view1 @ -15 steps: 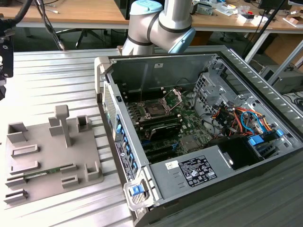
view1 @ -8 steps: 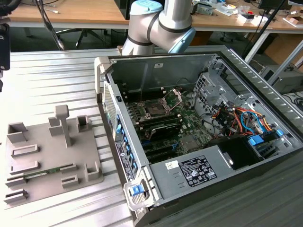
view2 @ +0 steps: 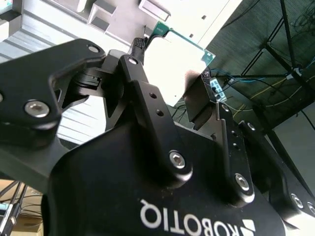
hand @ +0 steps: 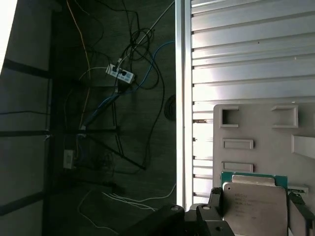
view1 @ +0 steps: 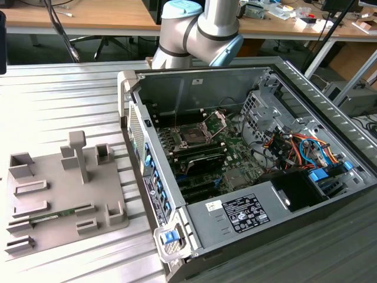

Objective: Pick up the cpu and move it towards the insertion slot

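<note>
1. The gripper (view2: 171, 69) is closed down on the cpu (view2: 178, 55). In the second wrist view its two black fingers (view2: 142, 93) pinch the chip from opposite edges, so it's a narrow grip with the chip filling the gap.
2. The first wrist view tells the same story. The cpu (hand: 255, 211) sits square between the fingers (hand: 215, 199), pale silver top facing the camera and a thin green edge peeking out on one side.
3. The chip looks to be held clear of everything. The grey fixture tray (hand: 261, 132) and the ribbed metal bench (hand: 246, 49) are behind it, further off and not touching.
4. Past the bench edge in that view you can see the floor (hand: 29, 162), with a power strip (hand: 120, 73) and a mess of cables.
5. In the exterior view the arm (view1: 203, 26) comes in over the far wall of the open computer case (view1: 200, 73).
6. The insertion slot (view1: 193, 134) is on the green motherboard (view1: 232, 154) inside the case. It's a dark square socket with a shiny frame, and its retention bracket (view1: 219, 121) is flipped up and open.
7. The fixture tray (view1: 65, 188) is on the bench (view1: 70, 100) at the exterior view's left, beside the case, with a green memory stick (view1: 56, 216) lying in one of its slots.
</note>
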You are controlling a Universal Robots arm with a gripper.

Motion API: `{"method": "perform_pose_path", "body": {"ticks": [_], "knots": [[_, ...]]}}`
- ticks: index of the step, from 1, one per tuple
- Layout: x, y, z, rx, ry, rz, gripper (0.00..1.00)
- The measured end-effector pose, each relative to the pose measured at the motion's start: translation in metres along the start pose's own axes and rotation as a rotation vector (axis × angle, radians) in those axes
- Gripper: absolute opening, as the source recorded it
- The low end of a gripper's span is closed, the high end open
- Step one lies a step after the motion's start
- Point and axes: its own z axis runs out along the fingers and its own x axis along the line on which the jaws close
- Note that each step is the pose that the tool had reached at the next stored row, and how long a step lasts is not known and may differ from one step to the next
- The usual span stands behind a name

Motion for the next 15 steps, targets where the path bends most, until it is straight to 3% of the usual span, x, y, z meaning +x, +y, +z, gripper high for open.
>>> {"method": "perform_pose_path", "body": {"ticks": [15], "knots": [[0.0, 0.0008, -0.0234, 0.0, 0.0001, 0.0, 0.55]]}}
